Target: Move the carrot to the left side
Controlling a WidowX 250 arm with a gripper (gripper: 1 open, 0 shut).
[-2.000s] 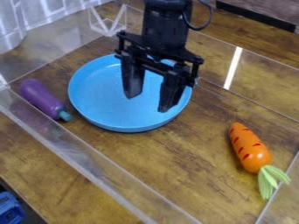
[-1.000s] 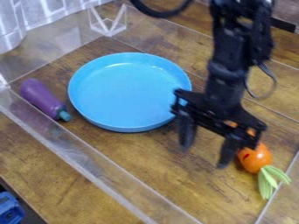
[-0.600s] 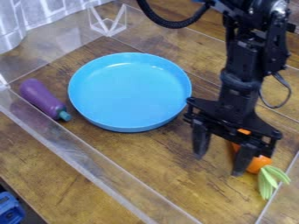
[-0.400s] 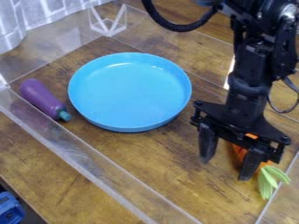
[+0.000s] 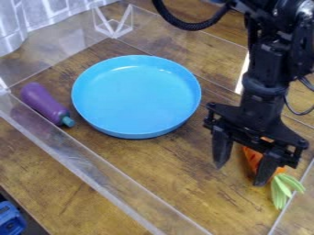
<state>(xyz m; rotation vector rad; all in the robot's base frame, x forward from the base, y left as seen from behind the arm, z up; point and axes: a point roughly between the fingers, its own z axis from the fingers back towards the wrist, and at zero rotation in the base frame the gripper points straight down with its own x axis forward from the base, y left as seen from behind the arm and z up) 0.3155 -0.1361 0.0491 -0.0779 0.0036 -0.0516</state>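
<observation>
The orange toy carrot [image 5: 254, 158] lies on the wooden table at the right, mostly hidden behind my gripper; its pale green leafy top [image 5: 287, 186] sticks out to the lower right. My black gripper [image 5: 248, 163] hangs straight down over the carrot, its fingers spread to either side of the orange body. I cannot see that the fingers touch it. The blue plate [image 5: 135, 95] sits left of centre.
A purple toy eggplant [image 5: 44, 103] with a teal stem lies at the left, next to the plate. A clear plastic wall [image 5: 86, 174] runs along the front and left edges. The table's right edge is close to the carrot.
The gripper has swung from over the blue plate to the right and come down around the carrot. In the last half second it stayed at about the same height and moved a little right.
</observation>
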